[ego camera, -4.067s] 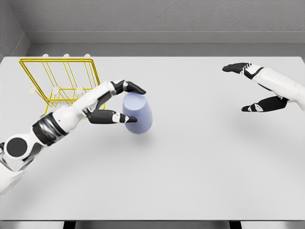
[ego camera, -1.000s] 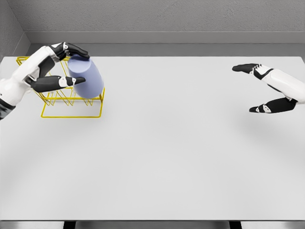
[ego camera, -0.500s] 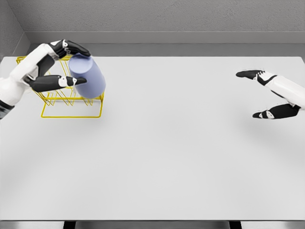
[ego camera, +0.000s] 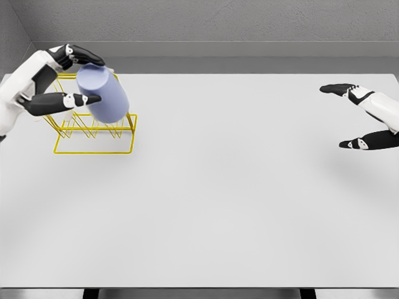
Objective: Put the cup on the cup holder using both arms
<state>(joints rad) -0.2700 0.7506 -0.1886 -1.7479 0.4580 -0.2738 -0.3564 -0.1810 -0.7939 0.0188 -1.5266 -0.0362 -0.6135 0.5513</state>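
Observation:
A pale blue cup [ego camera: 102, 94] hangs tilted over the yellow wire cup holder [ego camera: 93, 129] at the table's far left. My left hand [ego camera: 80, 78] is shut on the cup, with fingers over its top end and the thumb against its side. The cup covers part of the holder's pegs, and I cannot tell whether it touches one. My right hand [ego camera: 355, 117] hovers open above the table's far right edge, holding nothing.
The white table [ego camera: 224, 187] spreads wide between the two hands. A grey wall runs along the back edge, with a corner at the far left behind the holder.
My left hand has carried the cup a little left and up over the holder, tilting it more. The right hand has drifted further right toward the frame edge.

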